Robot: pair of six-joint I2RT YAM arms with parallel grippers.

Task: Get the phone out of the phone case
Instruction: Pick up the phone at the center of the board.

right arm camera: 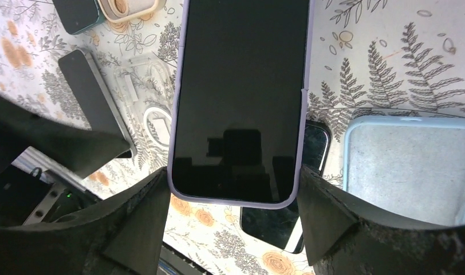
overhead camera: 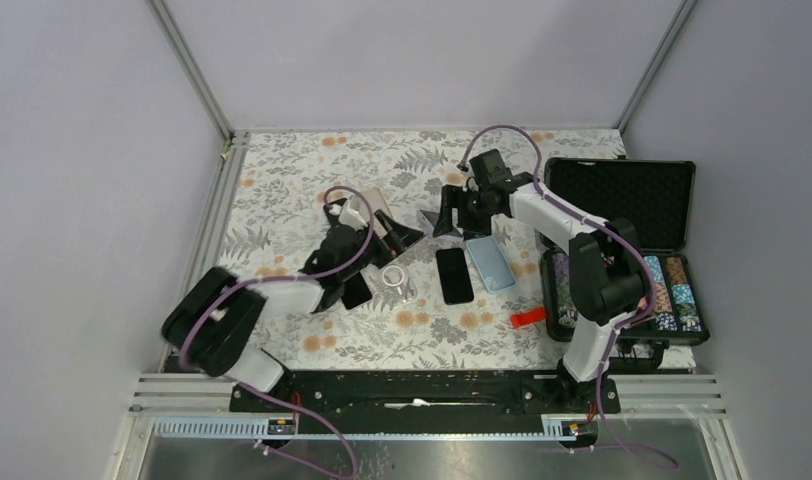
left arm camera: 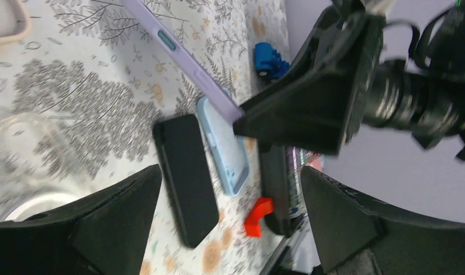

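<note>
**Cased phone held between the arms**

The right tool (right arm camera: 231,175) is clenched on one end of the matte lilac rubbery phone case (left arm camera: 184,54), clear of the floral-print table (overhead camera: 282,180). The glossy black slab phone (right arm camera: 240,86) sits inside it. The long axis points at the released left tool (left arm camera: 230,171), which is nearer the free end.

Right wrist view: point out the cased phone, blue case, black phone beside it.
cased phone (right arm camera: 239,97), right wrist view, middle of the screen.
blue case (right arm camera: 405,166), right wrist view, grey inner lining.
black phone (right arm camera: 270,226), right wrist view, exposed screen corner.
</note>
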